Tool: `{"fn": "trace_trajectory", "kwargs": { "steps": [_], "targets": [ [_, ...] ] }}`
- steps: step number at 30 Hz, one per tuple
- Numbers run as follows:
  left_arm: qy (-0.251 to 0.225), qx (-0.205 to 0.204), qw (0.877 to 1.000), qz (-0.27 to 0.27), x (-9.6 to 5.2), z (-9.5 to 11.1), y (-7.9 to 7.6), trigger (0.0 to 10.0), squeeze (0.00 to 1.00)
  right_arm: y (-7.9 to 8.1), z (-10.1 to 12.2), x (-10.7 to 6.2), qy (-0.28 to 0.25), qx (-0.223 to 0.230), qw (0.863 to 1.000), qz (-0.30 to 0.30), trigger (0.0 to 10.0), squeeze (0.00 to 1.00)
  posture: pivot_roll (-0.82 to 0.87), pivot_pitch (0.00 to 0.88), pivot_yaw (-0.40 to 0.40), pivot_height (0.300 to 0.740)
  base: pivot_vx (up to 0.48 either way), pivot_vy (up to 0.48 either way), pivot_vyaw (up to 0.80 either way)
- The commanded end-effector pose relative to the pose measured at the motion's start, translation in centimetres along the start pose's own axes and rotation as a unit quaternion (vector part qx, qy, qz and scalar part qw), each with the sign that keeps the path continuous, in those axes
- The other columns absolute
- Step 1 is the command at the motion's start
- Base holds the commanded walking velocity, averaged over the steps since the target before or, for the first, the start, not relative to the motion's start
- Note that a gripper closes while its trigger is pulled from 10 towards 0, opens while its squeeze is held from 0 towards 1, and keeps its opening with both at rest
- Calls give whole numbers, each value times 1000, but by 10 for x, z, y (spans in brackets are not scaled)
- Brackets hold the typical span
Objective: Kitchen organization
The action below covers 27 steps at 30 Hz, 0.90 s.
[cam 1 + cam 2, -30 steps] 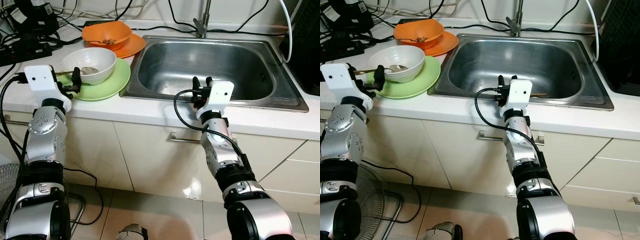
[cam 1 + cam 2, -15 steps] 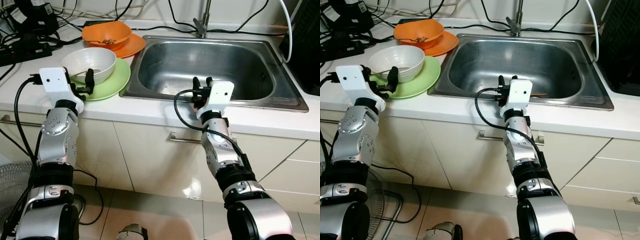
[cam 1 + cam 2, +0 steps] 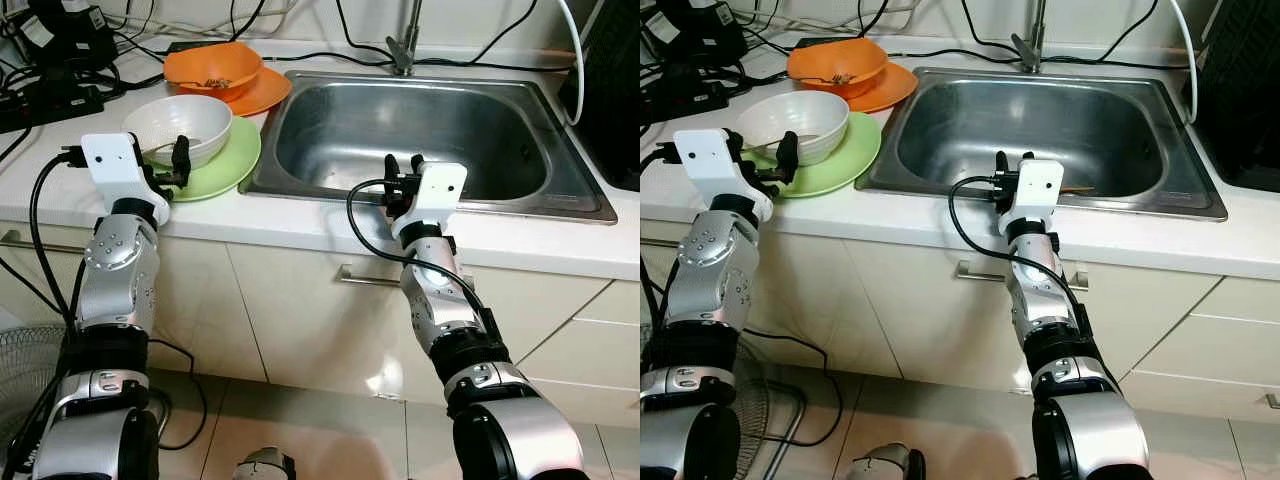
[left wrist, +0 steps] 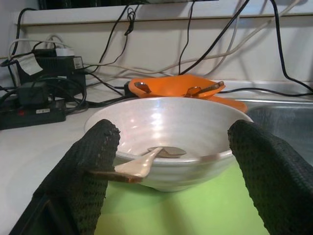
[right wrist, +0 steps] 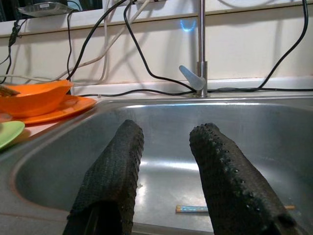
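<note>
A white bowl (image 3: 180, 125) with a spoon (image 4: 146, 159) in it stands on a green plate (image 3: 215, 165) on the counter, left of the steel sink (image 3: 420, 130). My left gripper (image 3: 165, 165) hovers at the plate's near edge, open, its fingers (image 4: 93, 161) on either side of the bowl and apart from it. Behind, an orange bowl (image 3: 213, 68) holding utensils sits on an orange plate (image 3: 262, 95). My right gripper (image 3: 403, 172) is open over the sink's front rim, nothing between its fingers (image 5: 115, 166). A thin stick (image 5: 195, 209) lies on the sink floor.
The faucet (image 3: 405, 45) rises behind the sink. Power strips and cables (image 3: 60, 95) crowd the counter's back left. A dark object (image 3: 610, 90) stands at the far right. Cabinet fronts with a handle (image 3: 370, 278) are below, and a fan (image 3: 20, 370) is on the floor.
My left gripper moved right along the counter edge to the green plate and bowl, then held still. The right arm has stayed put.
</note>
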<state>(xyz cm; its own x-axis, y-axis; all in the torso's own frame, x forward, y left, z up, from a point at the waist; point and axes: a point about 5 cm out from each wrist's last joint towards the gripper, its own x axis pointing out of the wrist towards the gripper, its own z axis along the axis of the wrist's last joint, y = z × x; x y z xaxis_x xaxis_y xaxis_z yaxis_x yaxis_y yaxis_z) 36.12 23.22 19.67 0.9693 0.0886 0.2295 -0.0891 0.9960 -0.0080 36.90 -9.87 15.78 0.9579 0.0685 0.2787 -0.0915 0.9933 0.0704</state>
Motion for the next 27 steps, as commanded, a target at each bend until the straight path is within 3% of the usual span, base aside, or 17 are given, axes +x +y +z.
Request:
{"fn": "trace_trajectory", "kwargs": {
  "steps": [1,2,3,5,6,27],
  "targets": [
    [-3,5,1000,0,0,0,-1,8510,0,1,2,0,-5,4,1000,1,10000,0,212,2,62,740,0,0,0],
    [-3,5,1000,0,0,0,-2,8510,0,1,2,0,-5,4,1000,1,10000,0,212,2,62,740,0,0,0],
    [-4,5,1000,0,0,0,-2,3725,0,2,2,0,-5,5,1000,2,10000,0,212,0,62,740,0,0,0],
    [-4,5,1000,0,0,0,-2,3725,0,2,2,-1,-5,5,1000,2,10000,0,212,0,62,740,0,0,0],
    [-5,5,1000,1,0,0,-2,0,0,2,2,-1,-5,5,1000,2,10000,0,211,0,63,740,0,0,0],
    [-7,-2,1000,-3,1,0,-6,0,0,0,2,0,-4,6,1000,-2,10000,0,211,0,62,740,0,0,0]
  ]
}}
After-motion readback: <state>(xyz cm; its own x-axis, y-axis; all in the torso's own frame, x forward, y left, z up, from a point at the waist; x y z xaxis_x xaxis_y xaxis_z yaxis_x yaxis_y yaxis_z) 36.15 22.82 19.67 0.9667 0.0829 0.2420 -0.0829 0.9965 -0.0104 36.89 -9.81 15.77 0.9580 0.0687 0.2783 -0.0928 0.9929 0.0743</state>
